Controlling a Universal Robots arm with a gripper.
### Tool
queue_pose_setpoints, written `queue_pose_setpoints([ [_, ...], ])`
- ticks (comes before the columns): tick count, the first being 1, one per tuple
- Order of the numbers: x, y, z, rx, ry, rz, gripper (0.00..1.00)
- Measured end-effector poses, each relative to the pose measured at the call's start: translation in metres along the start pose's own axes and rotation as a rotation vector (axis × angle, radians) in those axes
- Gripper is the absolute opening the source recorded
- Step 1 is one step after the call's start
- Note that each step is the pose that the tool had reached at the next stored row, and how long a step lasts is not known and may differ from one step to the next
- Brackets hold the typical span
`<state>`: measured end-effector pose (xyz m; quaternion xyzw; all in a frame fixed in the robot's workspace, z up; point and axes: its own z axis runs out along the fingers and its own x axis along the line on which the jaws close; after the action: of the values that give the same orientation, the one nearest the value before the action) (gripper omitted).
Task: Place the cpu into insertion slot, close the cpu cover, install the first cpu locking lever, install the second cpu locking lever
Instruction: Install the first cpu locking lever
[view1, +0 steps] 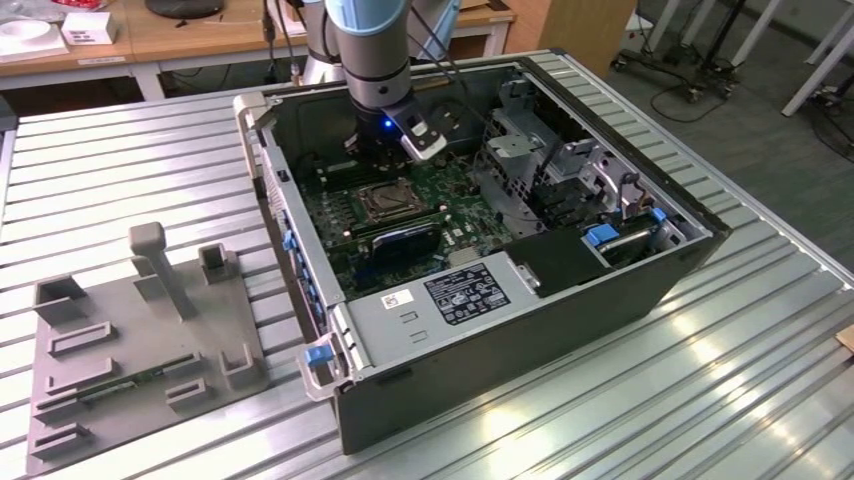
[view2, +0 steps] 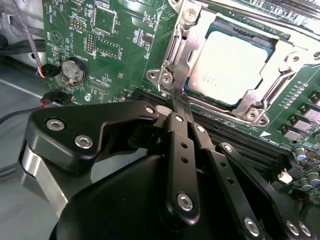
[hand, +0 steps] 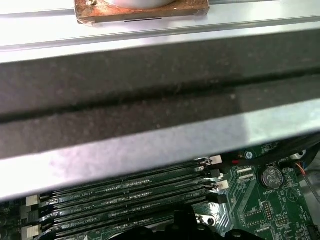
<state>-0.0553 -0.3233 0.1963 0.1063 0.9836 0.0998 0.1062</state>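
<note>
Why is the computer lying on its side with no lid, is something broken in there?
Nothing looks broken. The computer case lies on its side, opened up for the work. In the second wrist view, the cpu sits flat in its socket with the cpu cover closed around it. The hand is by the cover's edge.

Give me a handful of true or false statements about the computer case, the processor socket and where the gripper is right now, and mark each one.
1. The cpu lies in the socket. True.
2. The cpu cover stands raised, clear of the chip. False: the frame lies flat around it.
3. The gripper holds the cpu. False: its fingers are shut on nothing, beside the cover's corner.
4. The arm reaches into the open computer case. True.
5. The grey fixture plate lies inside the case. False: it lies on the table, to the exterior view's left.
</note>
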Motion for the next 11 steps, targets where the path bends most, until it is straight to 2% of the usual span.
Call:
queue_pose_setpoints([
  [4,0.0002,-0.0003,0.0007,-0.0027,-0.0062,-0.001,0.11],
  [11,0.0005,-0.0007,0.0016,-0.0039,-0.0111,-0.002,0.11],
])
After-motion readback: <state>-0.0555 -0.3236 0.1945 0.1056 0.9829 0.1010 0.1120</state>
